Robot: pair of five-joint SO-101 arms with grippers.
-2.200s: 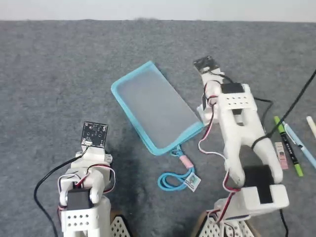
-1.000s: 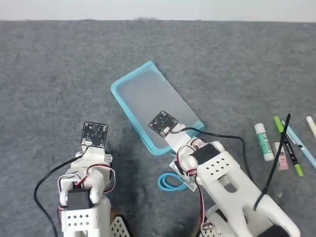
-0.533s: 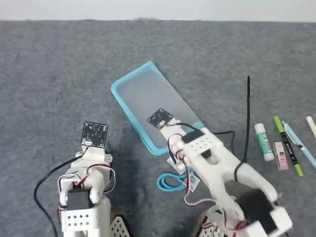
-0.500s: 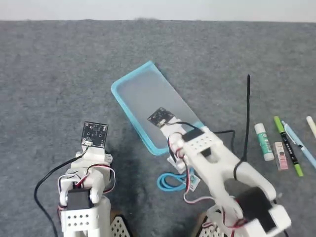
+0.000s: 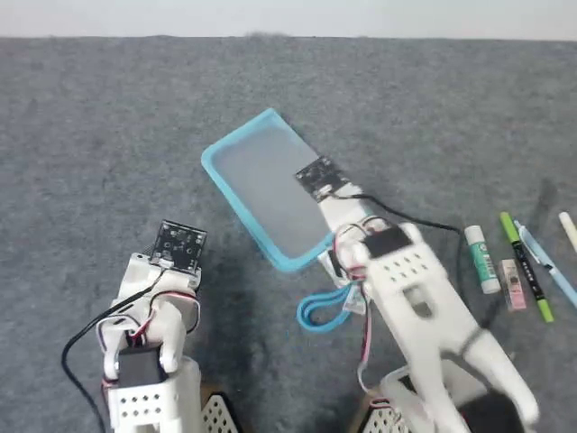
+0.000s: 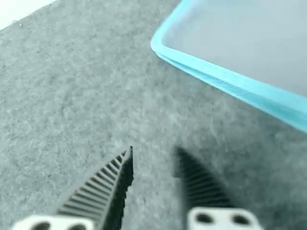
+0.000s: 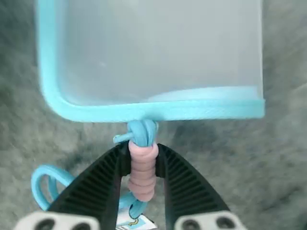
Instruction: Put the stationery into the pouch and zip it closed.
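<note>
Two fingers [image 7: 103, 182] around one pink pull [image 7: 142, 170]

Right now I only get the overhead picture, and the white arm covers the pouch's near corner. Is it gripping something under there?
Observer: Yes. The right tool is shut on the pink pull, which is knotted to the blue rim of the pouch.
Visitor: And the other arm, is it carrying anything?
Observer: No. The left tool is open and empty over the grey mat, with a corner of the pouch just ahead of it.
</note>
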